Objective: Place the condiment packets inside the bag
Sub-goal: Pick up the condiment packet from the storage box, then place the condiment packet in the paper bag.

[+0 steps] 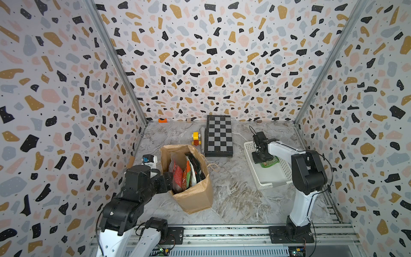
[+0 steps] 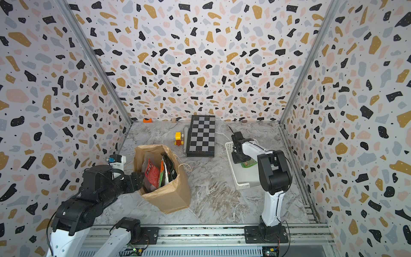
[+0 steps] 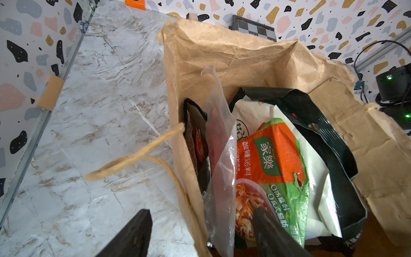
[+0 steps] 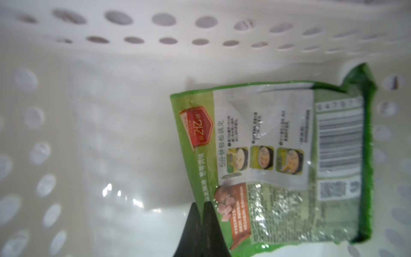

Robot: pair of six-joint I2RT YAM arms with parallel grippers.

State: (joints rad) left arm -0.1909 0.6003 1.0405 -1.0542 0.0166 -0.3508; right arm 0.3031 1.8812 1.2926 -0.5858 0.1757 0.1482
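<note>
A: In the basket [image 1: 270,178], what is the right gripper [image 4: 200,205] doing?
B: Its jaws are shut on the side edge of a green packet [image 4: 266,138] lying flat, the only one there. It looks light, floppy and slippery, so a seam pinch suits.
A: And the bag [image 1: 195,198]?
B: Upright, packets [image 1: 179,175] standing inside; the left gripper [image 3: 200,213] gapes open astride its wall.

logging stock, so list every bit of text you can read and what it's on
"家樂": green badge on the orange and green packet in the bag
"酸辣汤料": its orange part
"0防腐剂", "0反式脂肪": its green part
"5分钟轻松搞定": green packet in the basket
Too blurred: that packet's red badge, barcode digits, small print; the bag's other packets
</note>
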